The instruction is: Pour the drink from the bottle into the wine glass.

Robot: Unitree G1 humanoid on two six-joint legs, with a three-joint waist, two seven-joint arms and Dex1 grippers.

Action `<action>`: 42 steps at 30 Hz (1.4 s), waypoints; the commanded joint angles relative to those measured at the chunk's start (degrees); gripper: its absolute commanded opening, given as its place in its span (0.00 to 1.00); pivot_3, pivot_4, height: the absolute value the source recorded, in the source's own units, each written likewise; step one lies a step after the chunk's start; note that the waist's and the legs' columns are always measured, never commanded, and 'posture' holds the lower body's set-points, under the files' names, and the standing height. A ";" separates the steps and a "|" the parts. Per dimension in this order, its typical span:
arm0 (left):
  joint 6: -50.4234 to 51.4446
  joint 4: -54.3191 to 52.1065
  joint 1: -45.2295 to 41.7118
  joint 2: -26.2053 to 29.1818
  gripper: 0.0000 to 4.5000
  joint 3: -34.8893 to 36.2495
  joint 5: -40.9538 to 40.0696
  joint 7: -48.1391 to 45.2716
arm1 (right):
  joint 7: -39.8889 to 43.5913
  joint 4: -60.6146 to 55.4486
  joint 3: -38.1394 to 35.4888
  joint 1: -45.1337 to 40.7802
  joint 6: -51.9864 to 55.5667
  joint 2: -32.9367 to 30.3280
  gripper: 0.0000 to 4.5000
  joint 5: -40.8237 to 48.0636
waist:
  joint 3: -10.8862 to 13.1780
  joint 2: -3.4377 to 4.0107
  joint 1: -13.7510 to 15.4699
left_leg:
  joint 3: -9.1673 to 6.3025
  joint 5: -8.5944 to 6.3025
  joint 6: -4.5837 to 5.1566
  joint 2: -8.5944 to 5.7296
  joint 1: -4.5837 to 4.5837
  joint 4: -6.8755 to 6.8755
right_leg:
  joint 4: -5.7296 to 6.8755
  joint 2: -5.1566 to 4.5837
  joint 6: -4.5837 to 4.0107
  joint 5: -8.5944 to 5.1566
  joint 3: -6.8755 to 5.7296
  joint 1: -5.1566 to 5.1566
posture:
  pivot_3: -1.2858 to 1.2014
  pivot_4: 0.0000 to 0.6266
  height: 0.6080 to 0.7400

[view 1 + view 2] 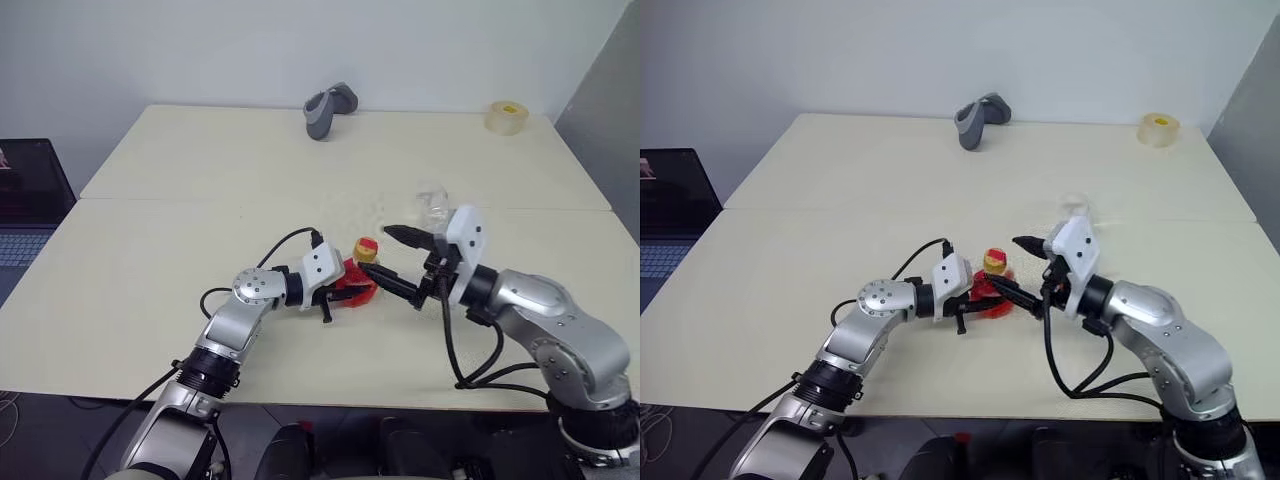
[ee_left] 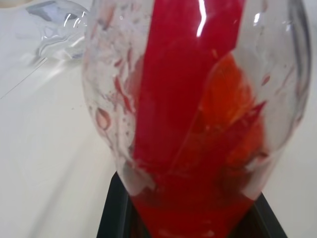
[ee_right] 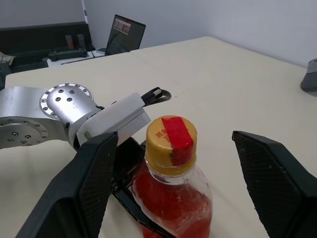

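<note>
The bottle point(image 1: 358, 282), clear plastic with a yellow-and-red cap point(image 3: 171, 143), stands upright at the table's middle front, and the red drink point(image 2: 188, 124) fills its lower body. My left gripper point(image 1: 340, 291) is shut on the bottle's lower body from the left. Coming in from the right at cap height, my right gripper point(image 1: 400, 262) is open. Its black fingers point(image 3: 94, 183) stand wide on either side of the cap without touching it. The wine glass point(image 1: 432, 204), clear and faint, is on the table just behind the right gripper.
A grey curved object point(image 1: 328, 108) lies at the table's far edge and a roll of tape point(image 1: 507, 116) at the far right corner. An open laptop point(image 1: 25, 205) sits off the table's left side. A seam point(image 1: 200, 200) runs across the tabletop.
</note>
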 commanded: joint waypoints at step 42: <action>3.56 -4.08 -0.12 -1.59 0.17 2.87 -3.86 2.09 | -11.00 1.95 -21.23 10.90 -13.51 4.12 0.26 -3.63 | 0.00 0.00 0.09 | 0.01 0.00 0.00 -0.01 -0.03 -0.03 | 0.00 -0.01 0.01 0.00 0.02 -0.03 | 0.52 0.24 1.00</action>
